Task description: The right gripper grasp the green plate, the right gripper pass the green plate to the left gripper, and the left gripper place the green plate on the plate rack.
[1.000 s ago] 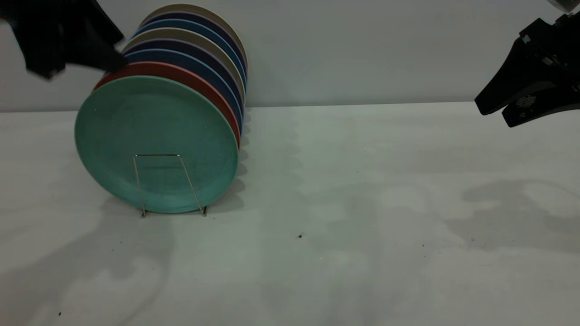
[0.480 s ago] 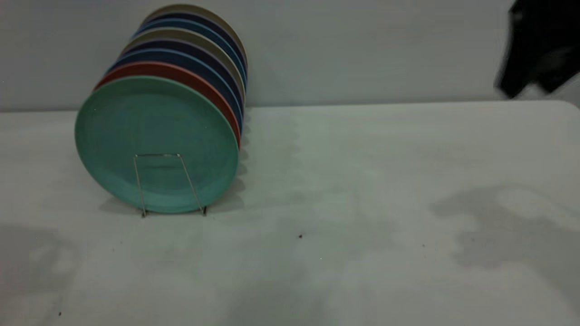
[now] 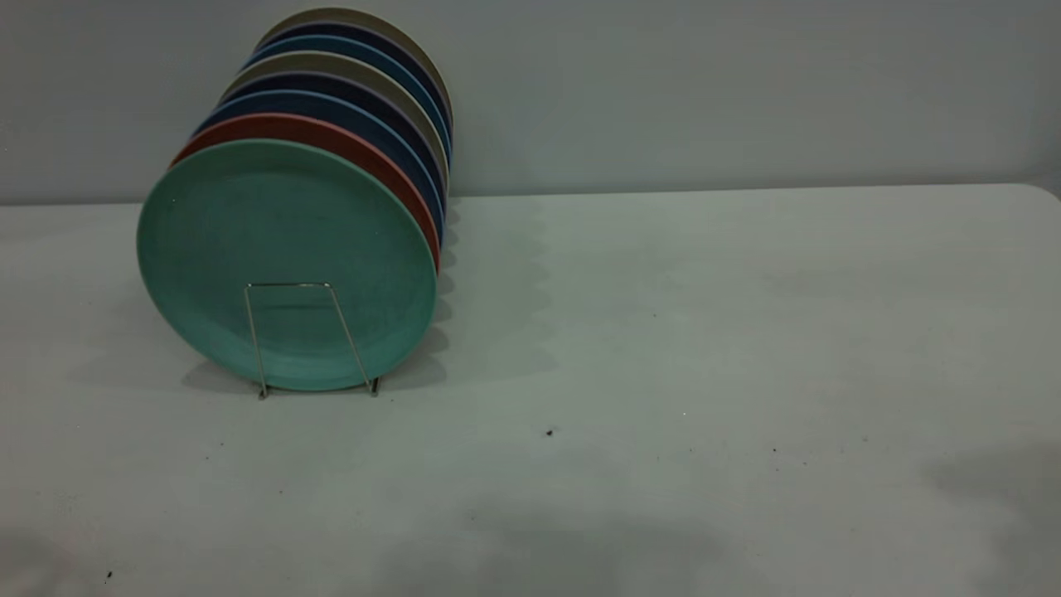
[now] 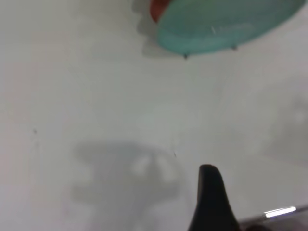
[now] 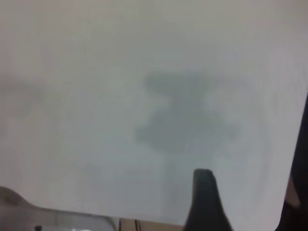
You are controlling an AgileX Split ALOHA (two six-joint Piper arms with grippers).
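From my remote station, the nearest ground in the exterior view was the pale grey table (image 3: 680,464), matte, with a few dark specks (image 3: 549,432) scattered across its middle and soft shadows along the near edge and at the right corner.

Farther back, at the left of the table, stood the plate rack (image 3: 305,336), its front wire loop upright with both feet on the surface. The green plate (image 3: 282,249) stood on edge in the rack as the frontmost plate, tilted slightly back, directly behind that loop. Just behind it I read the salmon-pink plate (image 3: 331,137), then the dark blue plates (image 3: 356,108), interleaved with two beige plates (image 3: 365,21) toward the rear of the row.

Beyond the table rose a plain grey wall (image 3: 704,91), meeting the tabletop in one straight line.

Neither arm appeared in the exterior view. In the left wrist view, the left gripper (image 4: 211,199) showed a single black finger above bare table, well apart from the rack; I could not tell whether that claw was open or closed. In the right wrist view, the right gripper (image 5: 204,202) likewise showed one finger, over the table's rounded corner, and its state could not be determined either.
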